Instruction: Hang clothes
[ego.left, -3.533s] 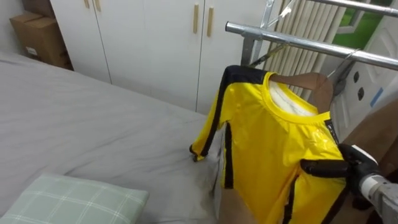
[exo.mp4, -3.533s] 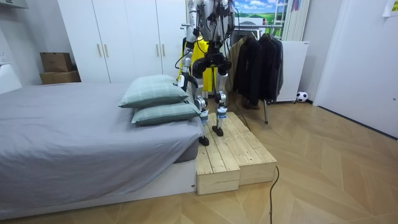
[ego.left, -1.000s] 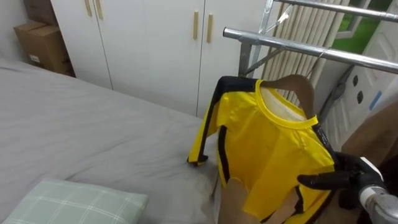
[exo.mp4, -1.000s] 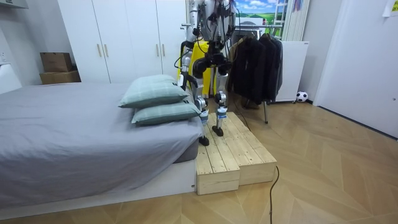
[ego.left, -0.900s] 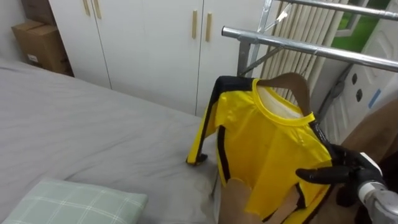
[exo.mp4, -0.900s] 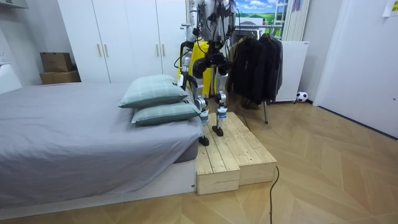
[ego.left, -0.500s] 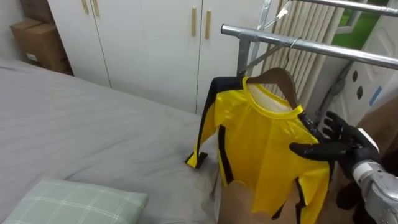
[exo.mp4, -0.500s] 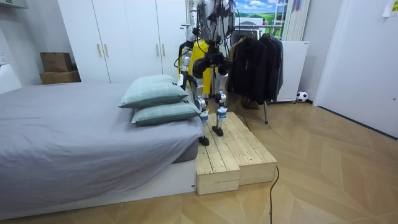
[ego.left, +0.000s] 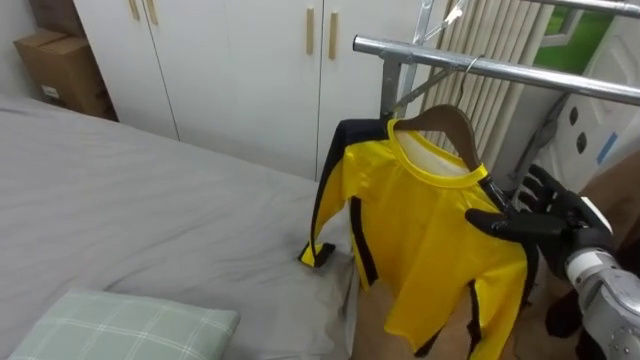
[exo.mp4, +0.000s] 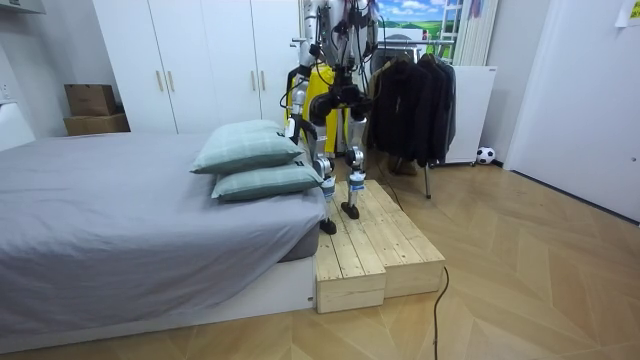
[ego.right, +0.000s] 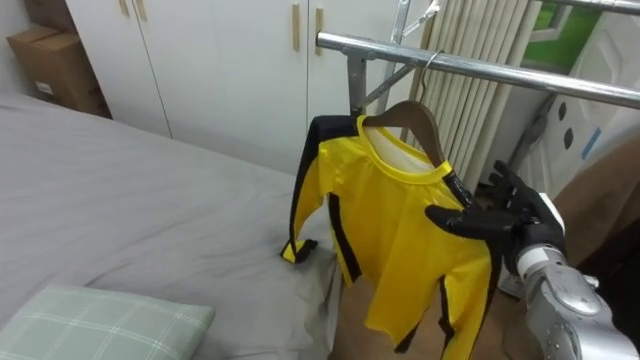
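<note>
yellow shirt (ego.left: 430, 230) on a wooden hanger (ego.left: 441, 119), hook over the metal rail (ego.left: 500, 70), next to the bed (ego.left: 150, 200). right hand (ego.left: 545, 222) open, fingers spread, thumb against the shirt's shoulder, not gripping. robot stands on the wooden platform (exo.mp4: 375, 245).

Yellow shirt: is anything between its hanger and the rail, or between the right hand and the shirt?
Nothing visible. The hook of the wooden hanger appears already over the metal rail, and the open right hand is at the shoulder of the yellow shirt with nothing between.
</note>
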